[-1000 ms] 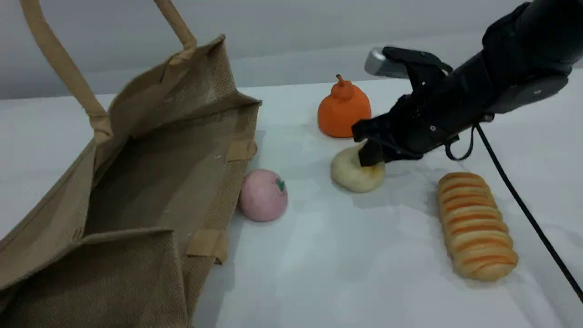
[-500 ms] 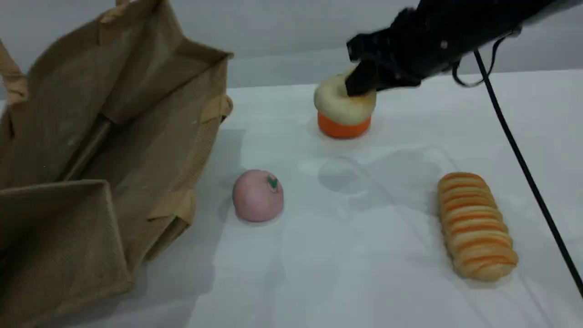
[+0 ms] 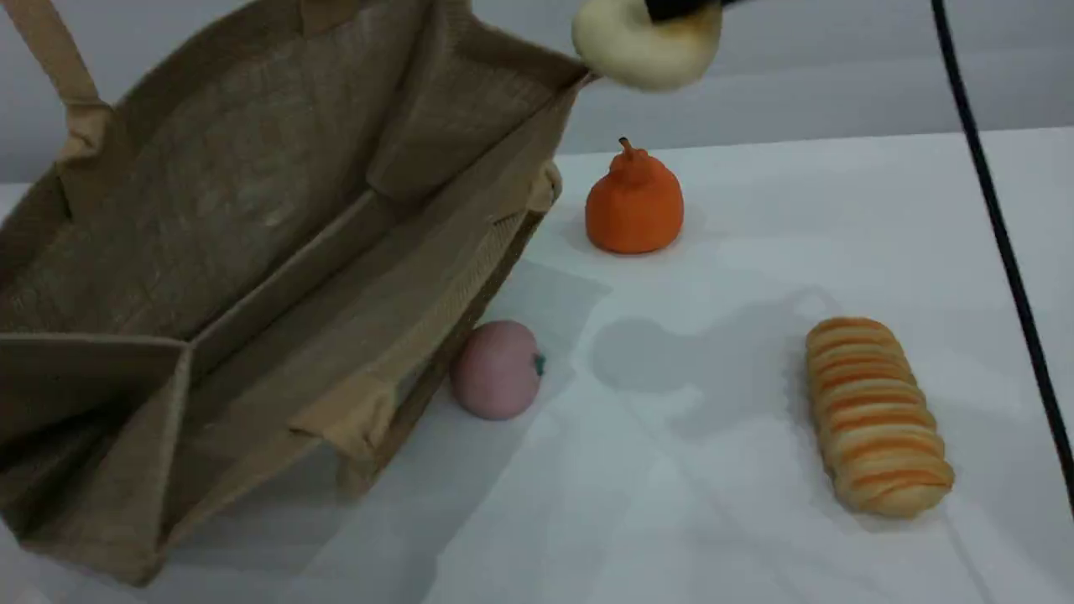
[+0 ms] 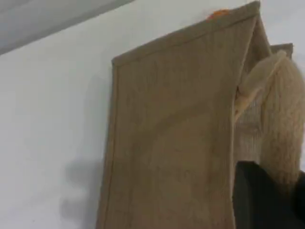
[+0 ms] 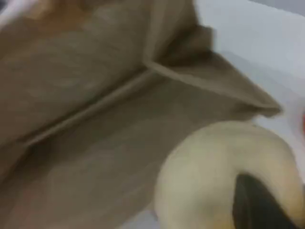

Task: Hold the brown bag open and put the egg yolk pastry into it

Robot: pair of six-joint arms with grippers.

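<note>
The brown bag (image 3: 252, 210) lies tilted on the left with its mouth wide open toward the camera. One beige handle (image 3: 54, 59) rises at the far left. The egg yolk pastry (image 3: 642, 50) hangs in the air just beside the bag's upper right rim, and my right gripper (image 3: 678, 8) is shut on it, mostly cut off by the top edge. The right wrist view shows the pastry (image 5: 214, 176) above the bag's inside (image 5: 95, 119). In the left wrist view my left gripper (image 4: 267, 198) is shut on a rope-like handle (image 4: 281, 114) beside the bag's wall (image 4: 176, 133).
A pink ball (image 3: 497, 369) rests against the bag's lower right side. An orange pear-shaped item (image 3: 633, 205) stands behind it, below the pastry. A long orange-striped bread (image 3: 877, 415) lies at the right. A black cable (image 3: 998, 226) hangs down the right side.
My right gripper has lifted the pastry off the table, up and left to the bag's rim. The bag has swung right and opened wider, now reaching the pink ball.
</note>
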